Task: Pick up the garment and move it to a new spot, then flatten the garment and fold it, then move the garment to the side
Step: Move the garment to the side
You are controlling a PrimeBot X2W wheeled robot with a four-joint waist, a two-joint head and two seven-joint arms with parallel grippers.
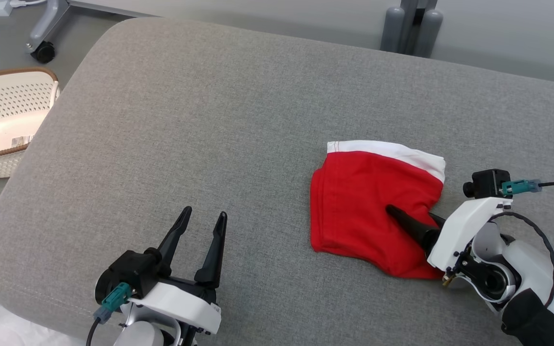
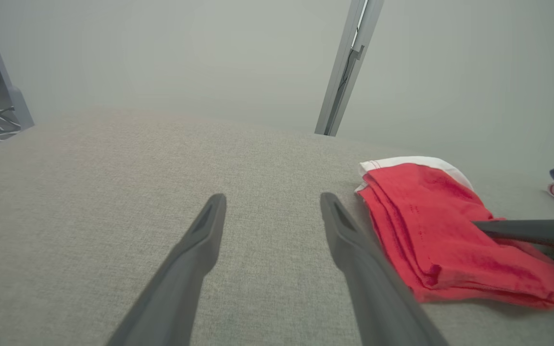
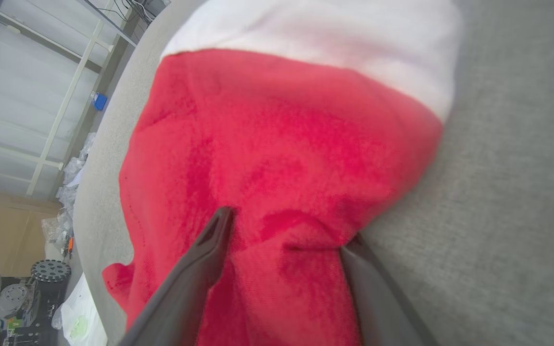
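Garment: I see the red garment (image 1: 363, 202) lying folded on the right half of the grey upholstered surface (image 1: 209, 120), with its white band (image 1: 392, 151) along the far edge.
Right pincer: my right pincer (image 1: 409, 212) is spread wide and low on the garment's near-right corner. One finger lies on top of the red cloth and the other at its edge, with a raised ridge of cloth between them, not pinched.
Left pincer: my left pincer (image 1: 205, 212) is open and holds nothing, over bare upholstery well to the left of the garment.
Surroundings: a white perforated basket (image 1: 3, 120) with a brown rim sits on the floor off the left edge. A caster wheel (image 1: 44, 51) and grey posts (image 1: 411, 29) stand beyond the far edge.
In the way: I see nothing between the pincers but bare upholstery.
Materials: the surface is woven, matte and padded, with rounded corners. The garment is soft knit, stacked in layers at its left edge, and its lower hem runs slanted.
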